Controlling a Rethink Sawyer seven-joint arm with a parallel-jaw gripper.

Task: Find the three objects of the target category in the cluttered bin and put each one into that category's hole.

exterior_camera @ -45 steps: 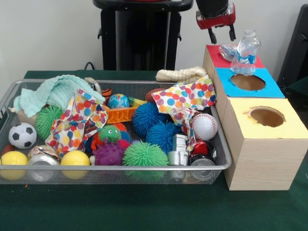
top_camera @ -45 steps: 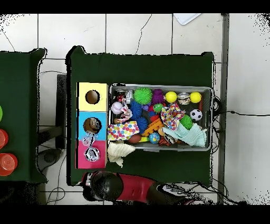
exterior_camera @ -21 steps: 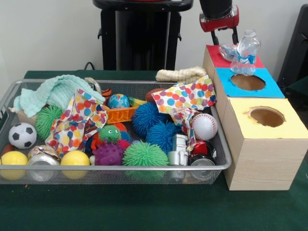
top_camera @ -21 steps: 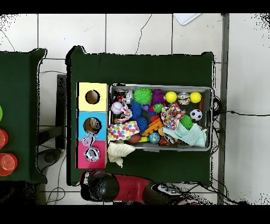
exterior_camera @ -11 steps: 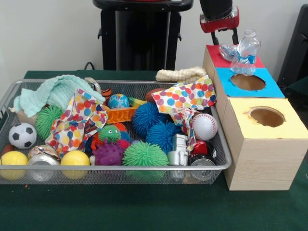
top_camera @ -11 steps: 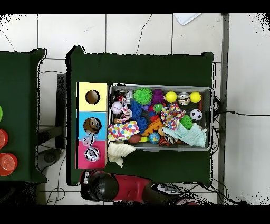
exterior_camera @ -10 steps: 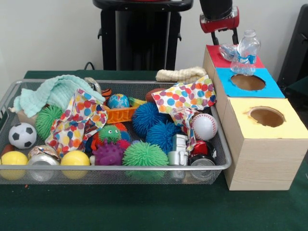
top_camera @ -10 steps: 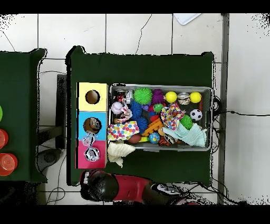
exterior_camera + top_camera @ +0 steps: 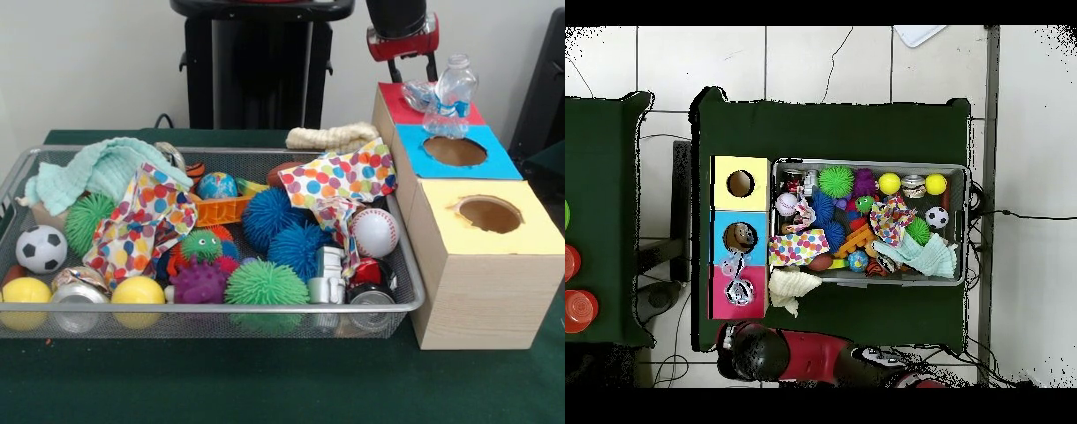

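Over green counter, gripper hovering, fingers spread and empty, risking toppling the bottle on red box.

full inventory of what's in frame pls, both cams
wire bin: 1, silver mesh, on the green table.
spiky balls: at least 6, green, blue, purple, in the bin.
yellow balls: 2, bin's front corner.
soccer ball: 1, black and white, bin's end.
baseball: 1, white, bin's end by the boxes.
globe ball: 1, blue, bin's rear.
polka-dot cloths: 2, multicoloured, draped over the toys.
mint cloth: 1, bin's rear corner.
cans: at least 2, silver, along the front edge.
sorting boxes: 3, red, blue, yellow tops, beside the bin.
plastic bottles: 2, clear, sticking out of the red box.
cream cloth: 1, on the table behind the bin.
gripper: 1, red and black, open, behind the red box.
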